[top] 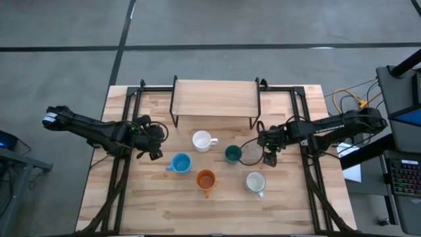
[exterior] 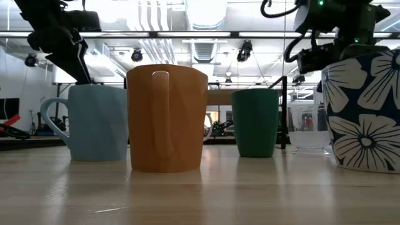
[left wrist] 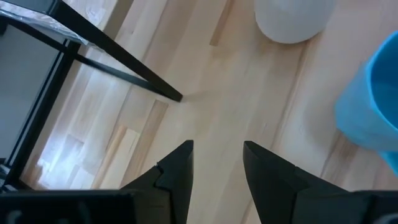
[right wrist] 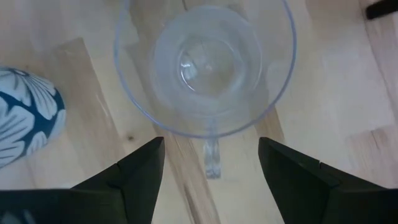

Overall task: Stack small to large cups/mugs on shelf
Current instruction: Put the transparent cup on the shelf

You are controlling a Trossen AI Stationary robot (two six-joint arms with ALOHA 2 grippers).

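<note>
Nearest the table's front edge, the patterned mug (top: 255, 182) and the orange mug (top: 206, 179) are standing, with the light blue mug (top: 180, 162), the teal cup (top: 233, 154) and the white mug (top: 202, 141) sitting behind them. Over the clear glass (right wrist: 205, 68), which is resting just beside the teal cup, the right gripper (right wrist: 210, 165) is hovering with its fingers spread apart and holding nothing; the glass's little handle is pointing between the two fingers. Judged from this, the step in hand is picking up the smallest piece first: the gripper should be descending squarely, closing gently on the thin wall, and staying clear of the teal cup. Across the table, the left gripper (left wrist: 216, 165) is waiting beside the light blue mug, fingers parted and empty. Farthest back, the shelf (top: 215, 98) is standing with nothing on it.
</note>
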